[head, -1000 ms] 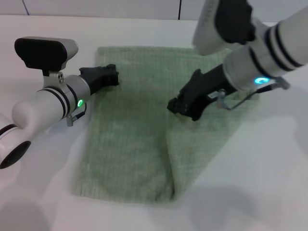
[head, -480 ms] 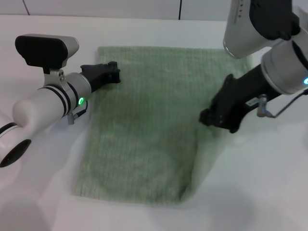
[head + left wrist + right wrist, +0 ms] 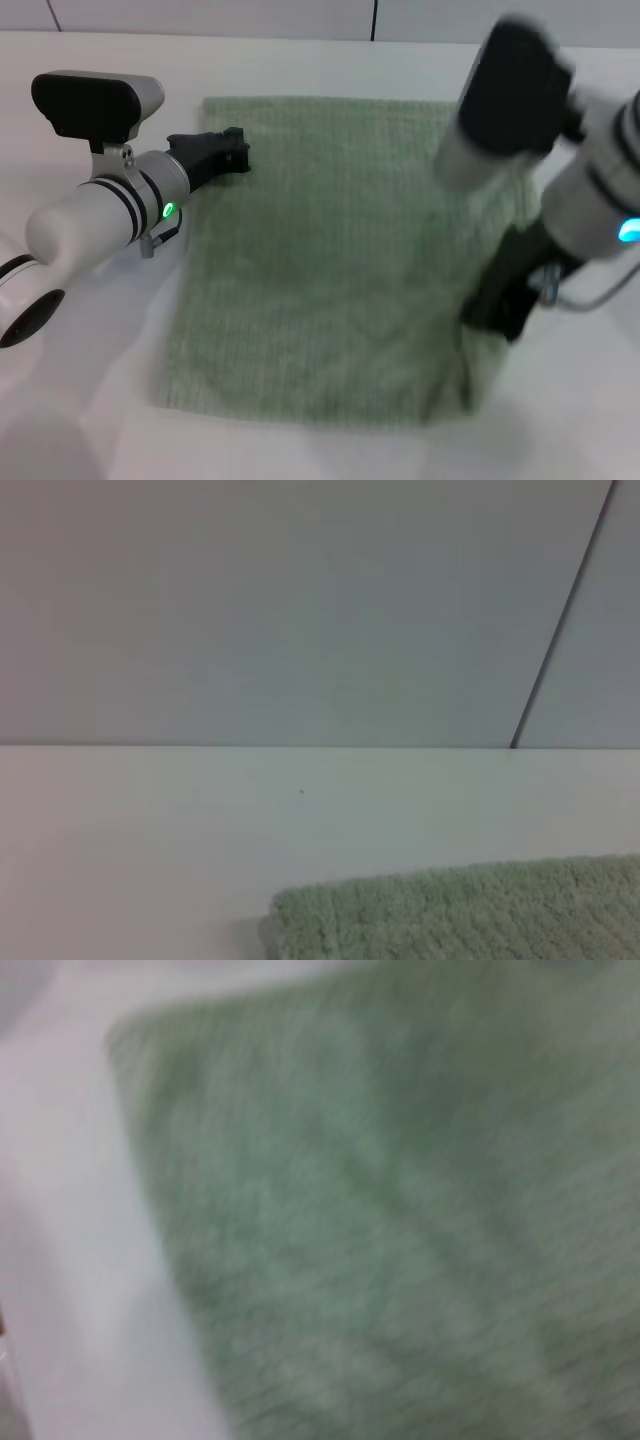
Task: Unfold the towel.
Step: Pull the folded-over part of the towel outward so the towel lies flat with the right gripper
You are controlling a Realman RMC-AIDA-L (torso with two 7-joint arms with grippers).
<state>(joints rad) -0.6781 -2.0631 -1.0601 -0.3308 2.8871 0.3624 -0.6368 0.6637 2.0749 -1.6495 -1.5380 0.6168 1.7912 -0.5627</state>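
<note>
White desk (image 3: 90, 400) under a spread green towel (image 3: 320, 260).
Left gripper (image 3: 228, 153) rests pressed together on its far-left edge; right gripper (image 3: 490, 312) pinches its near-right corner.

One towel (image 3: 320, 260) lies on one white table (image 3: 90, 400). Two grippers show: left gripper (image 3: 232, 152), right gripper (image 3: 495, 305).

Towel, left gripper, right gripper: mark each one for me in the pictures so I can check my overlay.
towel (image 3: 320, 260), head view, on the flat middle of the cloth.
left gripper (image 3: 236, 150), head view, between its black fingertips at the towel's left edge.
right gripper (image 3: 482, 318), head view, at its dark tip on the towel's right side.
</note>
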